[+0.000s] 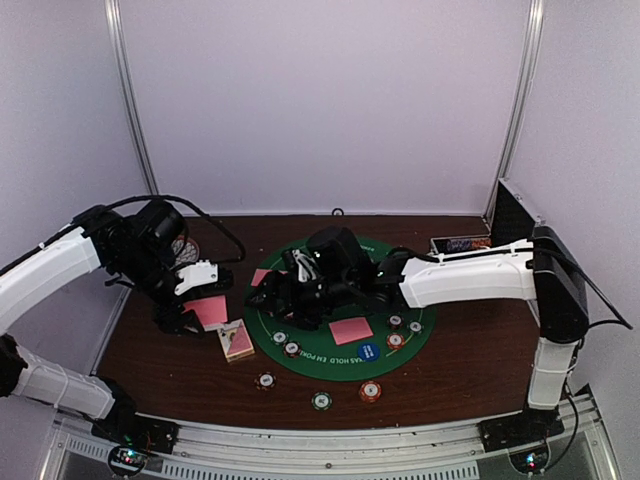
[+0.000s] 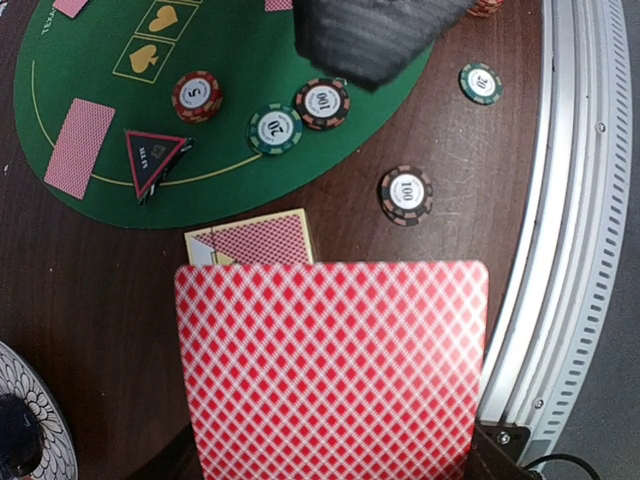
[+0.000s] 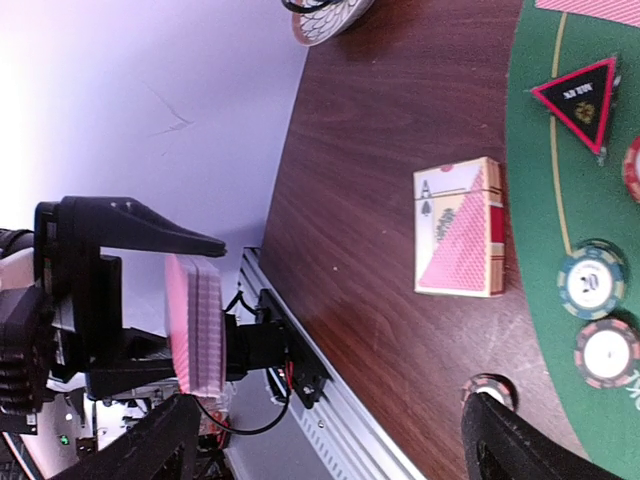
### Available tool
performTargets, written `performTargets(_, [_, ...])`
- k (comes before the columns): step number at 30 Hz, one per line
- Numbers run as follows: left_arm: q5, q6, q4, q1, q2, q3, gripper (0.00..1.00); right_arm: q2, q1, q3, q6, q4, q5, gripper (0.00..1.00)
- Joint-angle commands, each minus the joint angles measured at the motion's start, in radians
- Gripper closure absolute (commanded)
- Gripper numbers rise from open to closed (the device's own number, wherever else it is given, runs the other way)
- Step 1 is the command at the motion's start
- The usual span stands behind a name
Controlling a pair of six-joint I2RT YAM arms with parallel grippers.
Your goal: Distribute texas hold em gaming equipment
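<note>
My left gripper [image 1: 192, 312] is shut on a deck of pink-backed cards [image 1: 211, 309], held above the table left of the green mat [image 1: 420, 340]. In the left wrist view the deck [image 2: 330, 370] fills the lower frame and hides the fingers. My right gripper [image 1: 268, 297] reaches left across the mat toward the deck; in its wrist view the fingers [image 3: 500, 435] stand wide apart and empty, facing the deck [image 3: 195, 325]. Single cards [image 1: 350, 330] [image 2: 80, 147] lie on the mat. Striped chips lie on the mat [image 2: 275, 130] [image 2: 196, 95] and on the table [image 1: 320, 400] [image 2: 405, 194].
A card box [image 1: 236, 340] [image 2: 255, 240] [image 3: 460, 228] lies by the mat's left edge. A triangular marker [image 2: 152, 160] and a blue button [image 1: 368, 350] sit on the mat. A patterned plate [image 1: 180, 250] is at the back left, an open case [image 1: 510, 220] at the back right.
</note>
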Motion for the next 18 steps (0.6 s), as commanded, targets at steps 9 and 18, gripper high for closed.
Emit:
performTargets(9, [0.005, 0.01, 0.071, 0.005, -0.001, -0.01, 1.0, 0.142, 0.023, 0.118, 0.132, 0.246, -0.149, 0.07])
performTargets(18, [0.01, 0.006, 0.071, 0.005, -0.004, 0.004, 1.0, 0.251, 0.023, 0.195, 0.207, 0.346, -0.269, 0.09])
